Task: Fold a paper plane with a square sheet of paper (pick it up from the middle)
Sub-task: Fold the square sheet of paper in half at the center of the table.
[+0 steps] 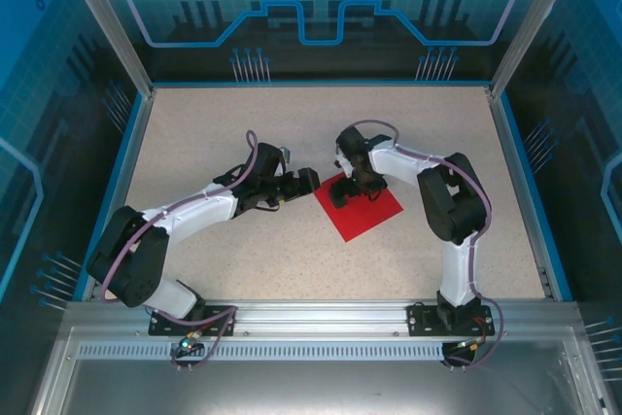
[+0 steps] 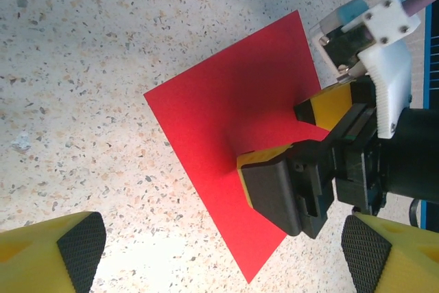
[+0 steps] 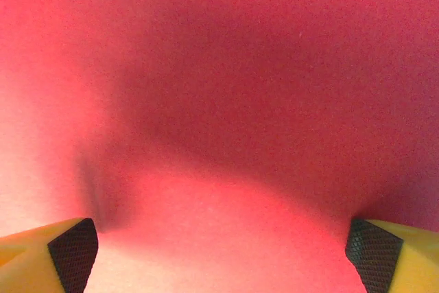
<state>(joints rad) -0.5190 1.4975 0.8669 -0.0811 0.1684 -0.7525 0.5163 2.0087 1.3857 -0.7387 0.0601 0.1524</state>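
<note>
The square sheet of paper (image 1: 367, 213) is bright red and lies flat and unfolded on the speckled table, turned like a diamond. My right gripper (image 1: 348, 190) points down over the sheet's upper left part, open, with nothing between its fingers. In the left wrist view the right gripper (image 2: 271, 141) has both yellow and black fingers (image 2: 281, 186) down at the red sheet (image 2: 219, 114). The right wrist view looks closely at the paper (image 3: 219, 87), with the right gripper (image 3: 223, 252) spread wide. My left gripper (image 1: 303, 182) is open, just left of the sheet. In its own view the left gripper (image 2: 225, 252) is empty.
The speckled tabletop (image 1: 243, 123) is bounded by blue side walls (image 1: 126, 153) and a metal rail (image 1: 311, 313) at the near edge. The two grippers are close together over the sheet's left corner.
</note>
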